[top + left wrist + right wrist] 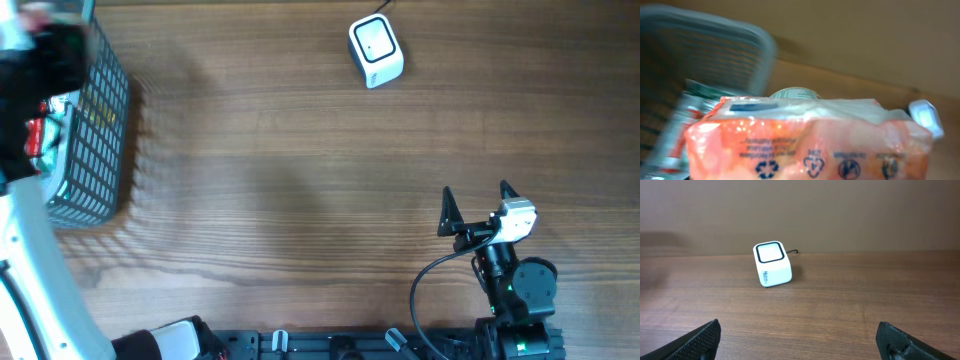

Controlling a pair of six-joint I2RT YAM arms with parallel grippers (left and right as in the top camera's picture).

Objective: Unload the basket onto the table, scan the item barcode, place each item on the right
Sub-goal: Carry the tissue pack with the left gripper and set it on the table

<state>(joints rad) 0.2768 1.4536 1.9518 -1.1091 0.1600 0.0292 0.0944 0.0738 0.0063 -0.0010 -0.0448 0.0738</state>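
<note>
While its pinched orange packet hides the left gripper — right gripper gapes.

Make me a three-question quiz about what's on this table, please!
1. Where is the white scanner?
A) on the table, away from the basket
B) inside the basket
C) on the floor

2. What colour is most of the packet close to the left wrist camera?
A) blue
B) orange
C) black

3. How is the right hand?
A) shut on the scanner
B) shut on the packet
C) open and empty

Answers: 1 A, it sits alone on the wood, far from the basket. 2 B, an orange wrapper fills the bottom of the left wrist view. 3 C, its fingers stand wide apart with nothing between them.
</note>
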